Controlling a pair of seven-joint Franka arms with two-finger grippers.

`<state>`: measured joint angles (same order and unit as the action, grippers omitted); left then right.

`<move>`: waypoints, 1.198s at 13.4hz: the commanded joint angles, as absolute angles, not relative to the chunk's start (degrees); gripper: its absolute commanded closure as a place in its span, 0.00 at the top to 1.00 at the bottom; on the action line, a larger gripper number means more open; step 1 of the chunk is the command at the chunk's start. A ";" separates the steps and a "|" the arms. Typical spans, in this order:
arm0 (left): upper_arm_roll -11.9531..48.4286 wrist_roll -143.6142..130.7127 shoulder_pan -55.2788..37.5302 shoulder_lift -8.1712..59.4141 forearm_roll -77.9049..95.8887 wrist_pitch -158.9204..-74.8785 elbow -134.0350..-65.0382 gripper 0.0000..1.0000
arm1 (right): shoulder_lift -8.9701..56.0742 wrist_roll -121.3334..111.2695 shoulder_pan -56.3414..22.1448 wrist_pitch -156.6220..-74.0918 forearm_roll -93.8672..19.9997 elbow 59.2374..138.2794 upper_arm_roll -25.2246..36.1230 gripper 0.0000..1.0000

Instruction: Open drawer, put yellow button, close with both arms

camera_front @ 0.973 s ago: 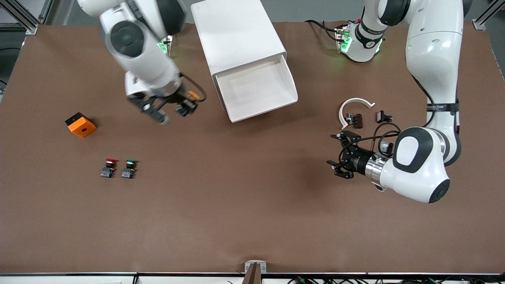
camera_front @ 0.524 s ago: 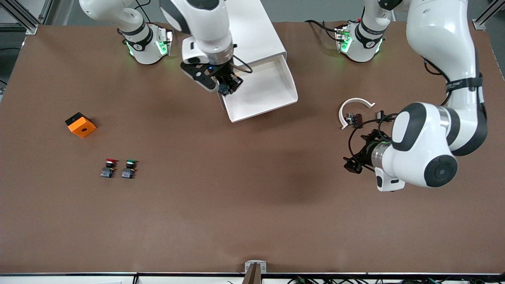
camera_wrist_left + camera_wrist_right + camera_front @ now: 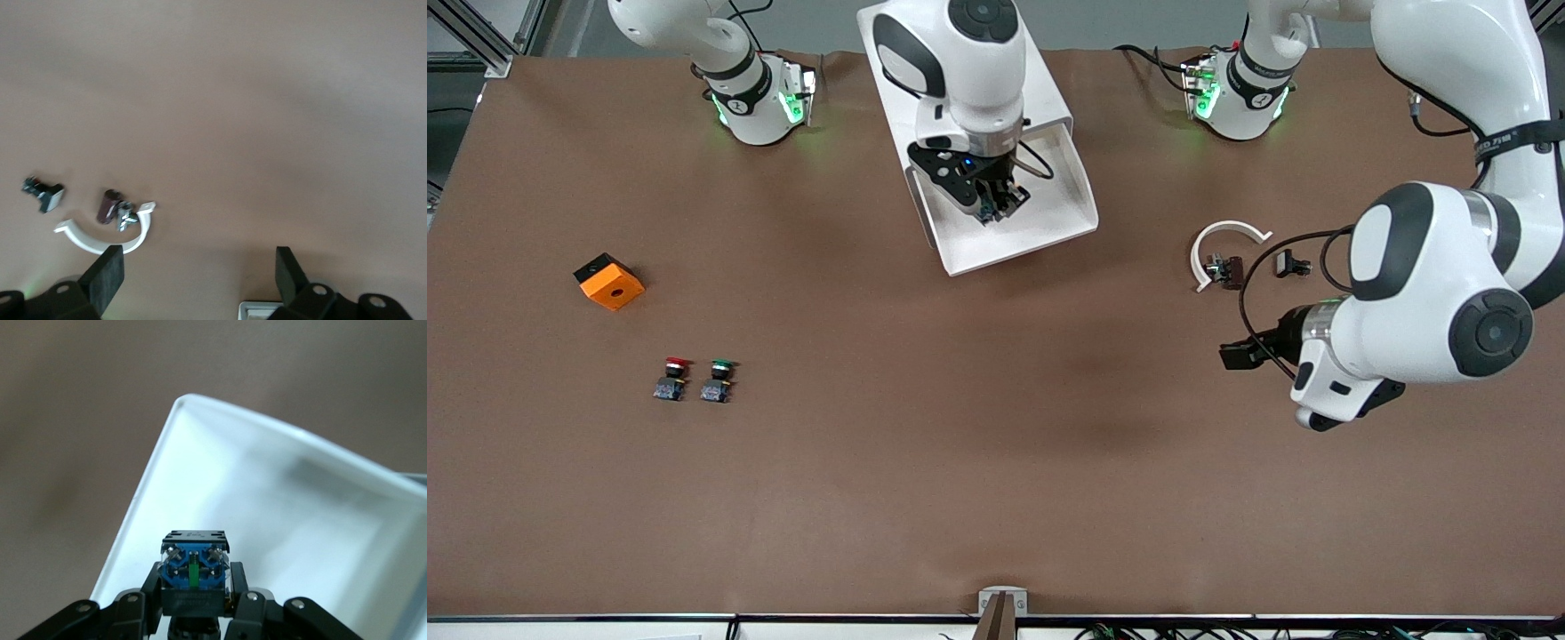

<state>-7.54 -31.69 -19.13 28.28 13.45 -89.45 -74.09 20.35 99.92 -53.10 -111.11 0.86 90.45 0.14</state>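
Observation:
The top drawer (image 3: 1049,222) of the white cabinet (image 3: 960,80) is pulled out, its tray facing up. My right gripper (image 3: 993,209) hangs over the open tray, shut on the yellow button (image 3: 992,207). In the right wrist view only the button's black and bluish body (image 3: 195,573) shows between the fingers, above the drawer's white tray (image 3: 280,520); the yellow cap is hidden. My left gripper (image 3: 1238,354) is open and empty over bare table toward the left arm's end. In the left wrist view its fingers (image 3: 107,275) stand wide apart.
A red-capped button (image 3: 672,377) and a green-capped button (image 3: 719,379) stand side by side toward the right arm's end. An orange block (image 3: 609,281) lies near them. A white curved clip (image 3: 1221,242) and small dark parts (image 3: 1232,269) lie near my left gripper.
My right gripper has carried the yellow button from above the table to over the open drawer. My left arm has turned and drawn back toward its end of the table.

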 commanded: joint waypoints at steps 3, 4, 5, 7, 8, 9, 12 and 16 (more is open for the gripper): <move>-6.95 -31.90 -26.36 12.77 12.30 -107.63 -100.85 1.00 | 24.17 103.09 -55.72 -109.86 1.76 85.17 0.97 0.00; -5.99 -31.99 -26.37 11.44 12.30 -110.28 -104.03 1.00 | 24.08 103.18 -55.90 -109.86 1.67 85.17 0.97 0.00; -4.50 -32.86 -26.37 10.99 12.39 -111.69 -105.37 1.00 | 24.08 103.71 -56.25 -109.86 1.67 85.17 0.97 0.00; -2.03 -37.59 -26.54 11.60 12.39 -111.97 -105.38 1.00 | 24.34 104.94 -57.83 -110.13 1.93 85.17 0.97 0.00; -0.54 -40.40 -26.54 11.86 12.39 -112.41 -105.38 1.00 | 24.52 105.03 -57.83 -110.13 1.93 84.99 0.97 0.00; 0.60 -42.26 -26.54 12.04 12.39 -112.85 -105.47 1.00 | 24.52 105.12 -57.92 -110.04 1.93 84.99 0.97 0.00; 2.28 -43.59 -26.54 12.83 12.39 -112.76 -105.73 1.00 | 24.52 105.12 -57.66 -110.04 1.67 84.90 1.05 0.90; 3.07 -43.59 -26.54 13.18 12.39 -112.85 -106.87 1.00 | 24.43 103.63 -57.92 -109.69 3.60 84.82 1.14 1.00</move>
